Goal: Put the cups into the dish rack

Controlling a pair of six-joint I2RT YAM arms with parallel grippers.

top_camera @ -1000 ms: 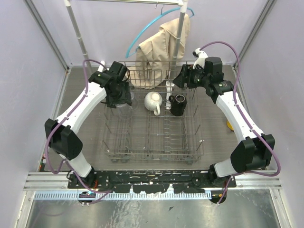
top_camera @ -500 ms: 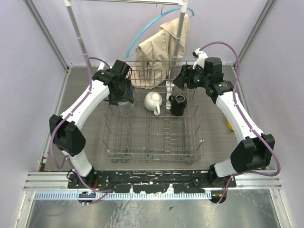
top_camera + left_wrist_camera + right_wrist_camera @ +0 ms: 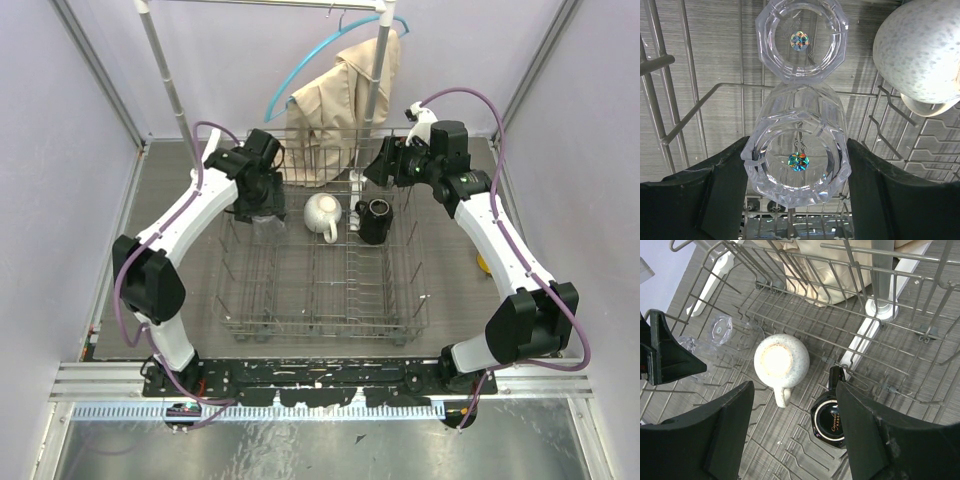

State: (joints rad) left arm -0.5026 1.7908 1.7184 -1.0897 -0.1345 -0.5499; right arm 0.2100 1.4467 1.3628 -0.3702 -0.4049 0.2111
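Note:
The grey wire dish rack (image 3: 322, 322) fills the middle of the table. A white mug (image 3: 321, 212) and a black mug (image 3: 376, 221) stand upside down in its far row. My left gripper (image 3: 262, 205) is at the rack's far left, shut on an upturned glass tumbler (image 3: 796, 167); its fingers (image 3: 722, 200) hug both sides. A second tumbler (image 3: 801, 40) stands upturned just beyond it. My right gripper (image 3: 795, 440) hangs open above the two mugs, holding nothing. A bit of yellow (image 3: 483, 265) shows on the table behind the right arm.
A clothes rail with a beige garment (image 3: 340, 100) on a blue hanger stands just behind the rack. One rail foot (image 3: 879, 310) sits against the rack's far wall. Upright tines line the rack's near rows. Purple walls close in both sides.
My left arm has shifted a little to the right, carrying the tumbler with it. The right arm and both mugs have not moved.

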